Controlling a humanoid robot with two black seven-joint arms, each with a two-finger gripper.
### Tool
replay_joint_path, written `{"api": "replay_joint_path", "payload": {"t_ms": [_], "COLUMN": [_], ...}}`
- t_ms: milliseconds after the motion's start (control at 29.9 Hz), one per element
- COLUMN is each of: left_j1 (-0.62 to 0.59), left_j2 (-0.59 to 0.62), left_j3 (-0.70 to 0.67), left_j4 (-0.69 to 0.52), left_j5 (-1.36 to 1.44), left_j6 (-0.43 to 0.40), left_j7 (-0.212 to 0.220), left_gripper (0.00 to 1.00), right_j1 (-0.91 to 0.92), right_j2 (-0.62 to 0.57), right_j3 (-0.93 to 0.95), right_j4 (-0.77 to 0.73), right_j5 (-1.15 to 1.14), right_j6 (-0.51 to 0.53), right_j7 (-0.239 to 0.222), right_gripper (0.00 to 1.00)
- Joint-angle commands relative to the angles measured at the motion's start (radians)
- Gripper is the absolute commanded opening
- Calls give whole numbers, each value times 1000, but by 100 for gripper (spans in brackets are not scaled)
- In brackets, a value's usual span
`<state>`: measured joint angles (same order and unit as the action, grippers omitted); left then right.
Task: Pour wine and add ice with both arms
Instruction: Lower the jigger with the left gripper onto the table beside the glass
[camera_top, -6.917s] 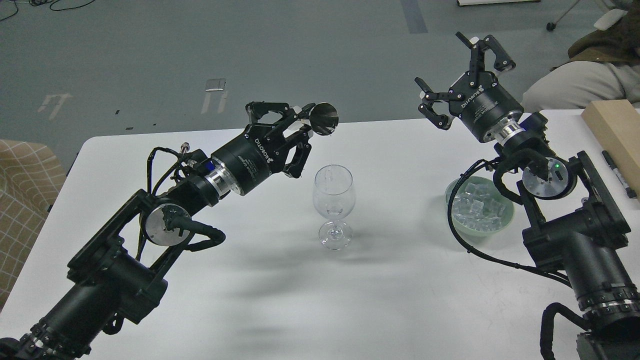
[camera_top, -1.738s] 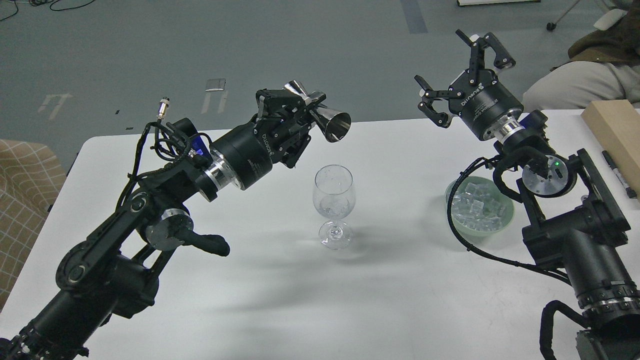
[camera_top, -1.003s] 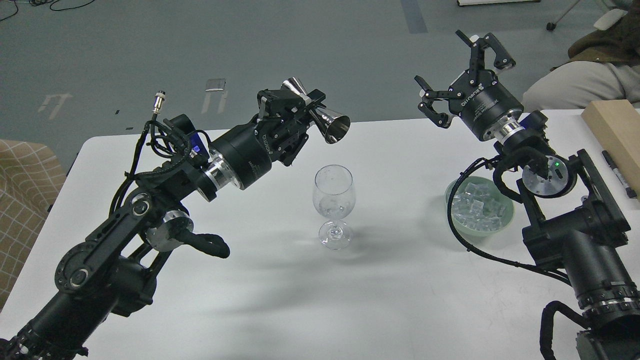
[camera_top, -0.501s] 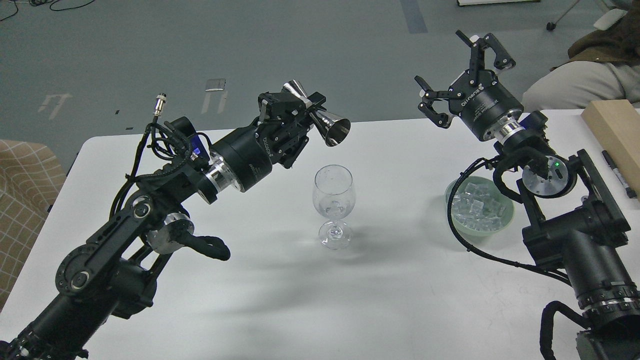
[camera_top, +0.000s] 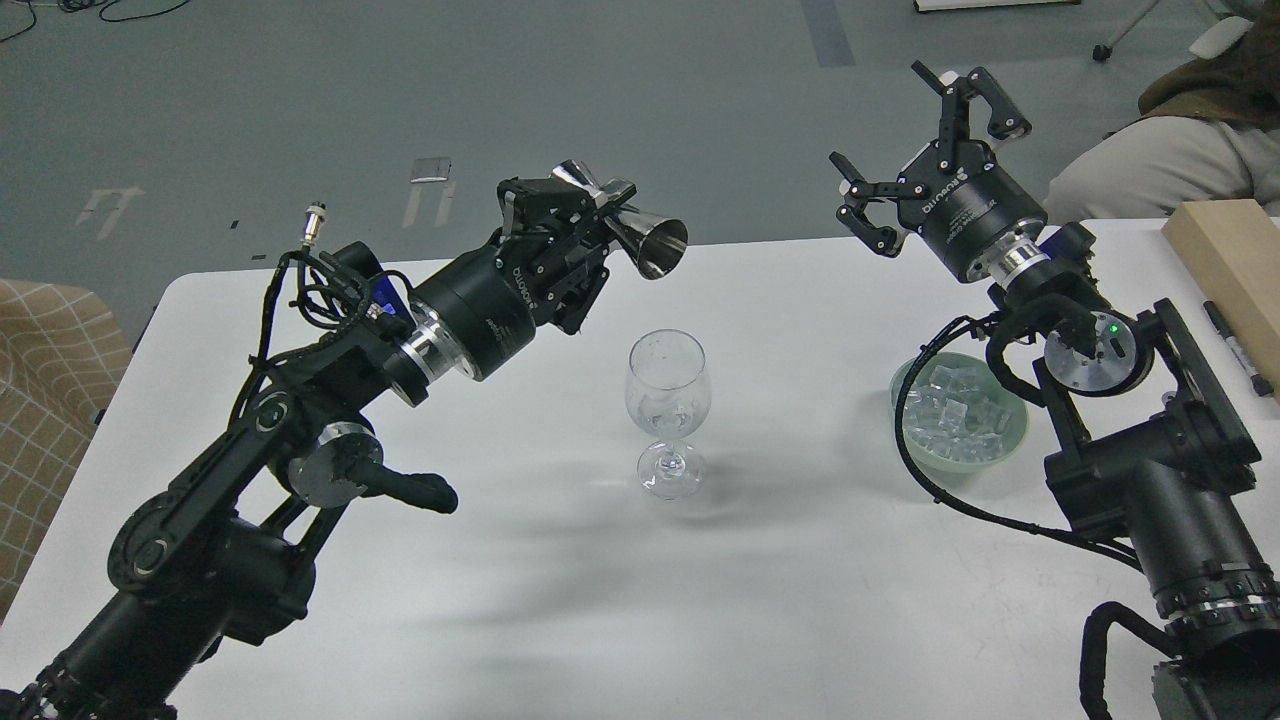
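From the head view, the left hand (camera_top: 590, 215) is clamped on a shiny metal measuring cup (camera_top: 640, 238), which lies tipped on its side with its wide mouth facing right and slightly down. The cup hangs above and a little to the left of the wine glass (camera_top: 668, 410), which stands upright on the white tabletop (camera_top: 620, 600), below and to the right of that hand. Whether any liquid sits in the glass is hard to tell; there may be a small clear amount at the bottom of the bowl. My guess is the pouring part is at or near its end.

The right hand (camera_top: 925, 135) is held high with its fingers spread wide and nothing between them. Below it and a little toward the robot, partly behind the right arm's wrist, sits a pale green bowl (camera_top: 908, 440) holding the ice (camera_top: 955, 420): a heap of small clear, glassy cubes, well apart from the glass. No cube appears in the glass, so adding ice seems not yet done.
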<state>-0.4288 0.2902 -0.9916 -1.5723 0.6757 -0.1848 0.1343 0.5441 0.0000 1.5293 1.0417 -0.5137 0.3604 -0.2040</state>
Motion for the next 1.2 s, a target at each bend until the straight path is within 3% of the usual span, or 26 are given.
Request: {"api": "replay_joint_path", "payload": {"t_ms": [0, 368, 468, 869, 1170], "left_j1": [8, 9, 10, 53, 102], "left_j2": [1, 15, 18, 1, -48], "left_j3": [-1, -33, -68, -222, -358], "left_j4": [0, 14, 34, 107, 190], "left_j5": [-74, -340, -398, -577, -654], "left_j6": [10, 85, 97, 209, 229], "left_j7": [5, 21, 39, 41, 41], "left_gripper": [8, 8, 9, 10, 11], "right_j1": [-1, -10, -10, -10, -10], "right_j2": [0, 0, 0, 0, 0], "right_j3": [-1, -1, 0, 0, 0], "right_j4": [0, 1, 1, 0, 0], "right_j5": [0, 0, 0, 0, 0], "right_j6": [0, -1, -1, -3, -3], "right_j7": [0, 0, 0, 0, 0], "right_gripper": [100, 100, 100, 100, 100]}}
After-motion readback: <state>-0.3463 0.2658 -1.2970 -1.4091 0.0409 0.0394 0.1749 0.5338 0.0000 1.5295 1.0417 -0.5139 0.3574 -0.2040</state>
